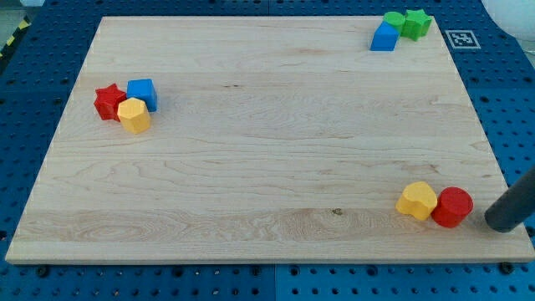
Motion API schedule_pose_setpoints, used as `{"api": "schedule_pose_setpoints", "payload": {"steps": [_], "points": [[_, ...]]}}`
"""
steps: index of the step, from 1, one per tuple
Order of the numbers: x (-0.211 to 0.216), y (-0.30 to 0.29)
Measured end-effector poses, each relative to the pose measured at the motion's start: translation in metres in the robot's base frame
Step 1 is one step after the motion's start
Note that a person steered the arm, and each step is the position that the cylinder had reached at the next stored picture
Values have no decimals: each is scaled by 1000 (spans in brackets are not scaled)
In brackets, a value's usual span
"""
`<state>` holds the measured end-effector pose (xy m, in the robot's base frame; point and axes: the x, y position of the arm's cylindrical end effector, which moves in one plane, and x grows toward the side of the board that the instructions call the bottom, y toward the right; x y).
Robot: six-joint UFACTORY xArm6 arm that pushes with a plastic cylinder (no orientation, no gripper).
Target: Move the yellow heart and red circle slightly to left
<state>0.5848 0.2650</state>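
Note:
The yellow heart (417, 201) lies near the board's bottom right corner. The red circle (452, 206) touches it on its right side. My tip (502, 220) is on the board just right of the red circle, a small gap apart. The dark rod rises from it toward the view's right edge.
A red star (108, 101), a blue cube (143, 93) and a yellow hexagon (134, 115) cluster at the view's left. A blue block (384, 38), a green circle (393, 21) and a green star (415, 22) cluster at the top right. The wooden board (267, 150) ends close behind my tip.

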Motion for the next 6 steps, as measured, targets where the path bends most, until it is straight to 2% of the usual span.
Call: {"api": "schedule_pose_setpoints", "payload": {"steps": [2,4,6], "points": [[-15,-9],[10,-13],[7,-14]]}}
